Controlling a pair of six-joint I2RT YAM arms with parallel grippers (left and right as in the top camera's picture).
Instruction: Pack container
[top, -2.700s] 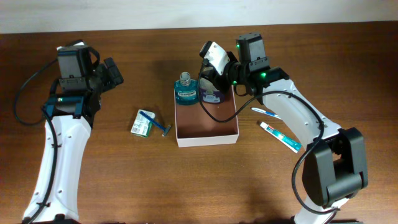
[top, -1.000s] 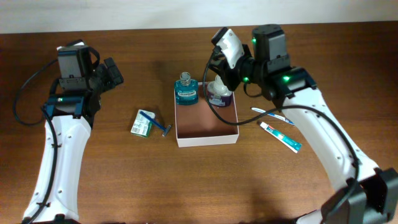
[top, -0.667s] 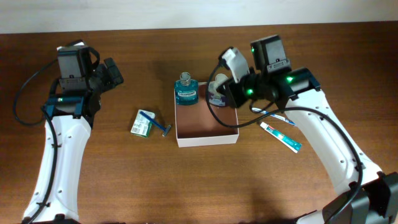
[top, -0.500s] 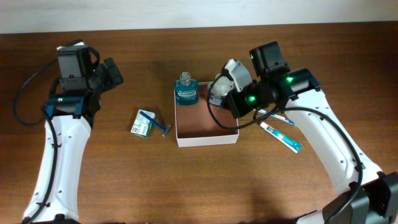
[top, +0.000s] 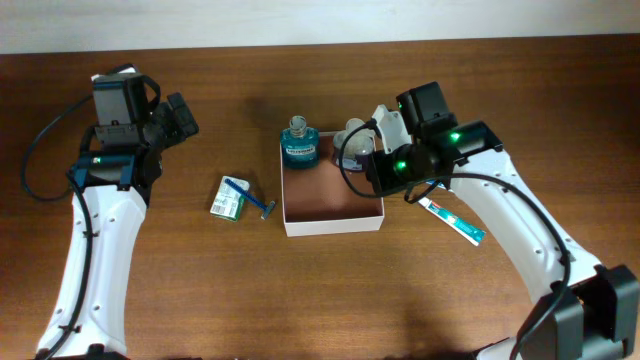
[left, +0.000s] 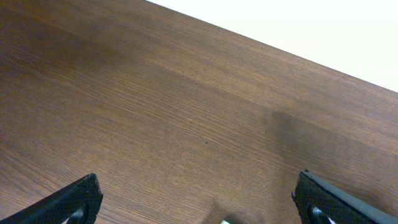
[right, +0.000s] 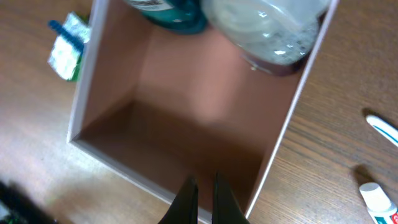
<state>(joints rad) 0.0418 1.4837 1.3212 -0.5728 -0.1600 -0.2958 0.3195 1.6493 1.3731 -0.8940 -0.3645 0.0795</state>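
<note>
Where the right wrist camera looks down, the right pincer (right: 202, 196) fills the nearest edge of the view, its fingertips drawn almost together with only a thin slit between them and nothing held. Directly below the tips lies the near right wall of the container (right: 186, 118), a shallow square box with thin white walls and a reddish-brown floor that is mostly bare. At the far wall stand two bottles: a blue one (right: 168, 12) in the left corner and a clear one (right: 267, 25) in the right corner, just beside each other. Outside the right wall, a toothbrush (right: 380, 129) and a toothpaste tube (right: 376, 199) lie on the table (top: 320, 300), near the box but apart from it. Seen from overhead, the container sits at mid-table, the right arm reaching over its right side. To its left lies a green-white packet (top: 228, 200) with a blue razor (top: 258, 203) across it. Farther left, well apart from all these, the left pincer (left: 199, 205) hangs over bare wood, its fingers spread wide and empty.
</note>
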